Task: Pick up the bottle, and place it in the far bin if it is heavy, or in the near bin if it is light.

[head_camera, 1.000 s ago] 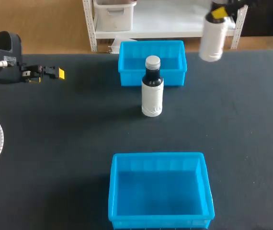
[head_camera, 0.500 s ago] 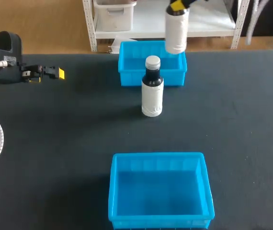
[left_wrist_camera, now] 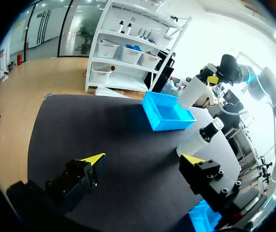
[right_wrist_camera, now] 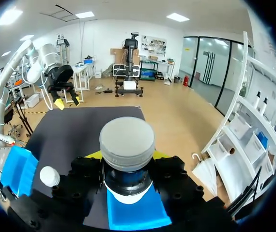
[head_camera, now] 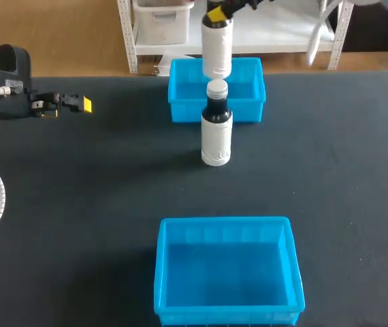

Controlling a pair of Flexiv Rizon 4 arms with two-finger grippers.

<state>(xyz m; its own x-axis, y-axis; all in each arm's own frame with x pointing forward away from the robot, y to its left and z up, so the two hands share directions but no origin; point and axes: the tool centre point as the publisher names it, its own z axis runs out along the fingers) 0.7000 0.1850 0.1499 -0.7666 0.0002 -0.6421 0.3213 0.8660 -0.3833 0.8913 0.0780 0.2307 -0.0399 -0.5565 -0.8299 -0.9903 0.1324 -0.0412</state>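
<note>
My right gripper (head_camera: 216,13) is shut on the neck of a white bottle (head_camera: 216,49) with a dark neck and grey cap (right_wrist_camera: 127,143). The bottle hangs upright over the far blue bin (head_camera: 180,92), whose floor (right_wrist_camera: 138,215) shows under it in the right wrist view. A second, similar bottle (head_camera: 216,131) stands on the black table just in front of that bin; its cap (right_wrist_camera: 49,176) also shows in the right wrist view. The near blue bin (head_camera: 173,272) lies at the front edge. My left gripper (head_camera: 78,103) rests open at the far left, with nothing between its fingers (left_wrist_camera: 93,158).
The black tabletop (head_camera: 99,191) spreads bare between the two bins and to both sides. In the left wrist view the far bin (left_wrist_camera: 167,112), the standing bottle (left_wrist_camera: 201,137) and the held bottle (left_wrist_camera: 193,92) lie well ahead of the left gripper (left_wrist_camera: 143,159).
My right arm has carried the held bottle leftward from the table's far right to above the far bin. The left arm and the standing bottle have not moved.
</note>
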